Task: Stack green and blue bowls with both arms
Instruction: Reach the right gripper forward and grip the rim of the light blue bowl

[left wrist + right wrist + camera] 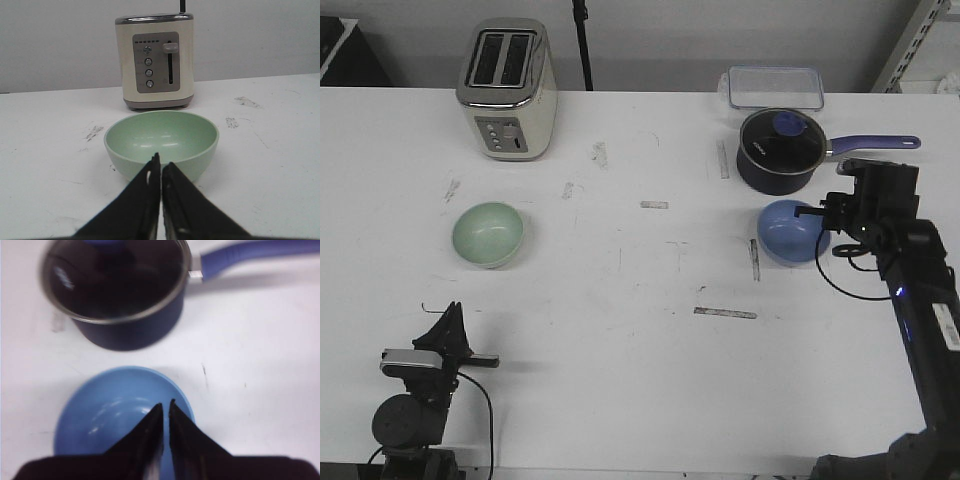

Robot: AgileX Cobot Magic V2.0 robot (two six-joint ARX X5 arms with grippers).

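Note:
The pale green bowl (488, 233) stands upright on the white table (640, 350), left of centre; in the left wrist view the green bowl (161, 142) sits just beyond my fingertips. My left gripper (453, 310) (161, 161) is shut and empty, near the table's front edge and short of that bowl. The blue bowl (790, 232) (115, 415) lies at the right, in front of the saucepan. My right gripper (808, 212) (166, 404) is shut, its tips over the bowl's inside close to the rim on the arm's side. I see nothing held between its fingers.
A dark navy saucepan (777, 150) (115, 295) with a glass lid and purple handle (875, 143) stands right behind the blue bowl. A clear lidded box (775, 87) is at the back right. A cream toaster (508, 90) (154, 60) stands behind the green bowl.

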